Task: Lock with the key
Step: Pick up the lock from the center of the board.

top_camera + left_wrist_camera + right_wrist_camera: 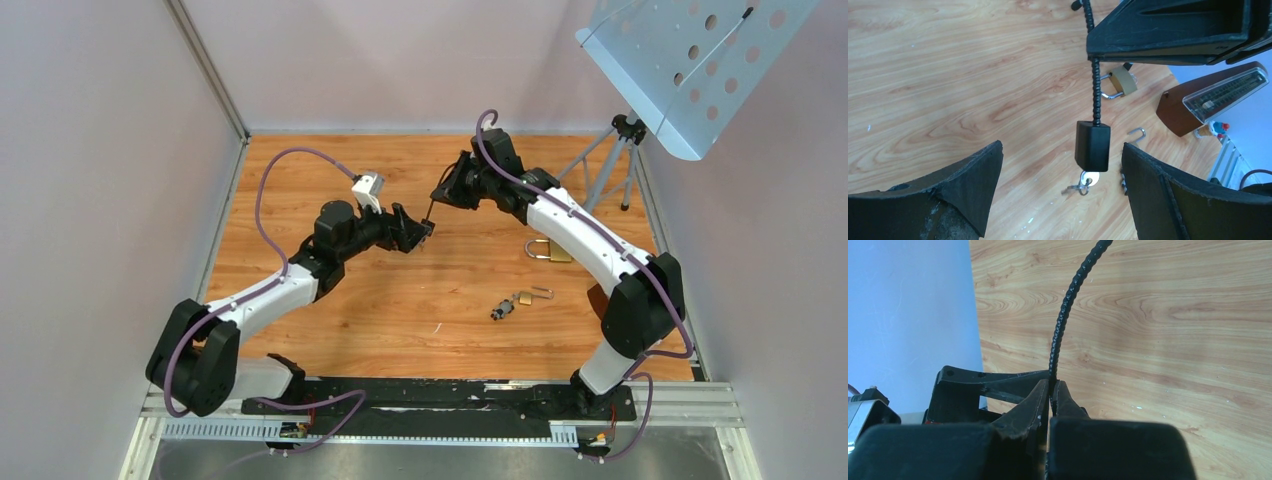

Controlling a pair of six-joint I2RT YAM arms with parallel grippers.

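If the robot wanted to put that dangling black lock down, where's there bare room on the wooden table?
For the cable lock, the table is bare at the middle front, between the left arm and the small open padlock, and in the back-left corner behind that arm. The right side is crowded: brass padlock, small padlock, right arm, music stand legs.

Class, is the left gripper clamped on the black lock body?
No: the left gripper is open, the lock body hanging between its fingers.
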